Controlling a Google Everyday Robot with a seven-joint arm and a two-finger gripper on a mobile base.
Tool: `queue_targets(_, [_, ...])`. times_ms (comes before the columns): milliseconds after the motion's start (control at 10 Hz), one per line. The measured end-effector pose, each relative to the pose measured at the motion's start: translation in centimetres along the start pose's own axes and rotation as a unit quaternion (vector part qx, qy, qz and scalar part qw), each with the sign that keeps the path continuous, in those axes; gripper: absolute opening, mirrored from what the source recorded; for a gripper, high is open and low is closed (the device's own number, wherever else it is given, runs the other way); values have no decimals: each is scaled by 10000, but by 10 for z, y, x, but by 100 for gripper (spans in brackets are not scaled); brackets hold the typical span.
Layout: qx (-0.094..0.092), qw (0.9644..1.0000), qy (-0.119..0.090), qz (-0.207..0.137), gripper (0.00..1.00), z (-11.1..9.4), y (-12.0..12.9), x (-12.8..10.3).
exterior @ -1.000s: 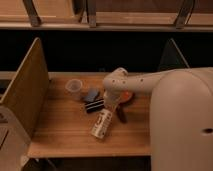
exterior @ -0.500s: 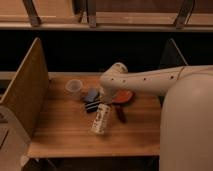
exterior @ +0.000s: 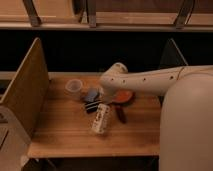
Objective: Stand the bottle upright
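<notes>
The cream-white bottle (exterior: pixel 101 119) with dark print hangs tilted from my gripper above the wooden table (exterior: pixel 65 135), its top end pointing toward the arm. My gripper (exterior: pixel 106 100) hangs from the white arm (exterior: pixel 150 82), right over the bottle's upper end. The black bar with pale stripes (exterior: pixel 92 106) lies just left of the bottle's top end.
A translucent cup (exterior: pixel 74 87) stands at the back left. A bluish object (exterior: pixel 91 94) lies behind the black bar. An orange-red object (exterior: pixel 123 96) and a dark red stick (exterior: pixel 120 114) lie right of the bottle. A tall wooden side panel (exterior: pixel 27 85) bounds the left.
The arm has moved a little higher, with the gripper over the bottle's upper end. The bottle has moved up and turned with the gripper.
</notes>
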Motion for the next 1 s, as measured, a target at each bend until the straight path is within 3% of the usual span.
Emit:
queue_targets(300, [-307,9968,-493,-551,0,-1,20,-28])
queue_targets(700, [-618,9853,-977,-1261,0,-4,33,-41])
queue_targets(900, [-792,9742,-1223,-1726,0,-16,39,-43])
queue_targets(1000, [-830,9663,-1387,-2002,0,-27,37,-46])
